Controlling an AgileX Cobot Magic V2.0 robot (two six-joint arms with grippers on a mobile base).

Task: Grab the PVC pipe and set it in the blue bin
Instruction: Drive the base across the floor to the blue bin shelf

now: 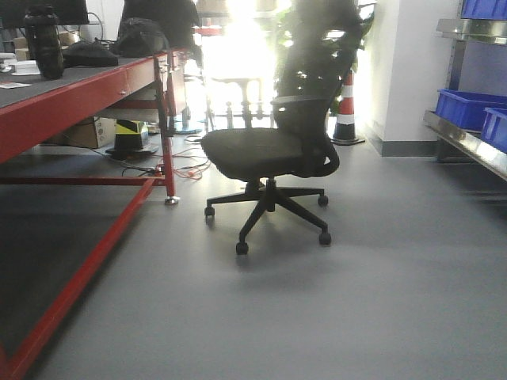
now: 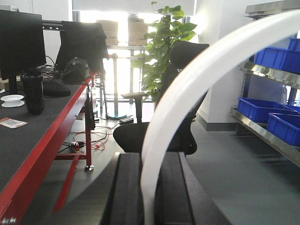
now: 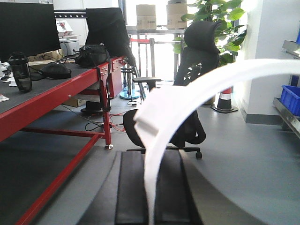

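where grey floor (image 1: 356, 317) spreads, workbench (image 1: 79, 87), blue bin (image 1: 463, 107)

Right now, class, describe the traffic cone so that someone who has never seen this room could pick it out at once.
Find the black office chair on the grey floor and look behind it to the tall leafy plant. Just right of the plant, by the white wall, stands the traffic cone. It alone is banded red and white.
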